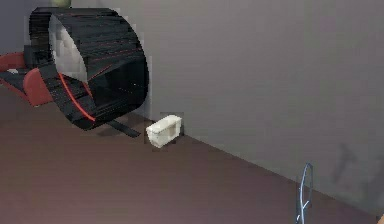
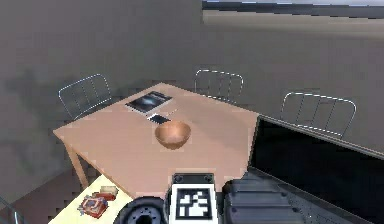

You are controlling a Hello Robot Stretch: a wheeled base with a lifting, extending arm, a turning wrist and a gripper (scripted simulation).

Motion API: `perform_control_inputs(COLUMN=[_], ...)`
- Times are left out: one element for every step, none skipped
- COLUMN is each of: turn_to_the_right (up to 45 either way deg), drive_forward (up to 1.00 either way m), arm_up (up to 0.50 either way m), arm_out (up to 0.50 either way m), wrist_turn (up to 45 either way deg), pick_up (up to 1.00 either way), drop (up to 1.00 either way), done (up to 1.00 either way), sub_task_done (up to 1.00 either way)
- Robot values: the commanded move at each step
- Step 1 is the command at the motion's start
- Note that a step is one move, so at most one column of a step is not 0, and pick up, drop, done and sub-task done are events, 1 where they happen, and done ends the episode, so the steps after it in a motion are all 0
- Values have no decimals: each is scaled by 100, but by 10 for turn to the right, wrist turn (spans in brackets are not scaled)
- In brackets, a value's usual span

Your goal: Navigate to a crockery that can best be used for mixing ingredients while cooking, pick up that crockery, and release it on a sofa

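A brown bowl [image 2: 173, 133] stands upright on the wooden bench [image 2: 110, 150] in the arm side view, roughly at the middle of the top. It sits near a dark flat book or tablet [image 2: 150, 103] but does not touch it. Wire chairs [image 2: 85, 95] stand around the far sides of the bench. At the bottom edge, the pincer [image 2: 147, 212] shows as a dark rounded body just left of a white marker square [image 2: 195, 203]. Its far end cannot be made out, so I cannot tell whether it holds anything.

The bowl looks stiff and probably fairly light, with a smooth, curved wall that may slip under a side grasp. If it is ceramic, it would chip on a hard knock. The rim looks like the best place to take hold, with one finger inside and one outside, on the side nearest the robot.

In the forward view, a small white box [image 1: 164, 130] lies on the floor beside the wall.
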Motion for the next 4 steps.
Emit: perform_control_inputs(turn_to_the_right=[0, 0, 0, 0], drive_forward=[0, 0, 0, 0], arm_up=[0, 0, 0, 0], arm_out=[48, 0, 0, 0], wrist_turn=[0, 450, 450, 450], pick_up=[0, 0, 0, 0], drop=[0, 0, 0, 0], done=[0, 0, 0, 0], sub_task_done=[0, 0, 0, 0])
